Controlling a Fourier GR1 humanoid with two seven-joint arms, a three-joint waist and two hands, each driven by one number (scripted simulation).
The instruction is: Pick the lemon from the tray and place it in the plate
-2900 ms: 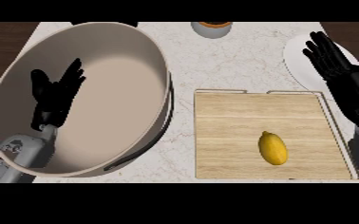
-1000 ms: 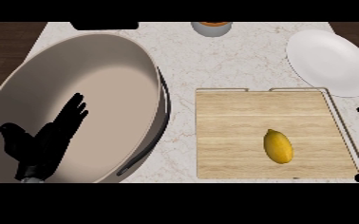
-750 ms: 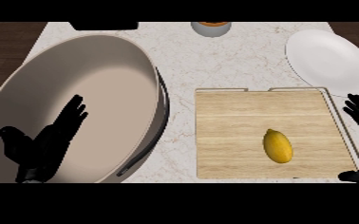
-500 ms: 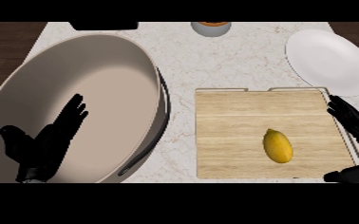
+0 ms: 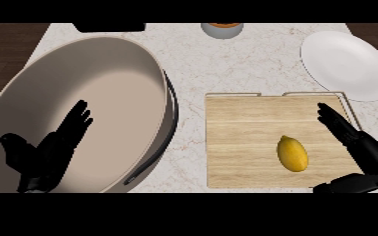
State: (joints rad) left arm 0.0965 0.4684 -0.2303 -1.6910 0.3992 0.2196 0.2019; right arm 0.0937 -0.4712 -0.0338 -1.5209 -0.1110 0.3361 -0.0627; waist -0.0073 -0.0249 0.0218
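Lemon-picking finds my left hand (image 5: 48,152) at the view's left, fingers straight and relaxed, resting over the big grey bowl (image 5: 111,75). Right of the bowl sits the wooden tray (image 5: 244,130), the lemon (image 5: 292,153) lying on its right half. My right hand (image 5: 353,142) hovers at the tray's right edge, fingers spread, near the lemon without touching. Above it lies the white plate (image 5: 343,65).

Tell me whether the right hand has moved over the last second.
Yes. The right hand, partly in view at the right edge a second ago, has come further in over the wooden tray's right edge, fingers straight, right of the lemon.
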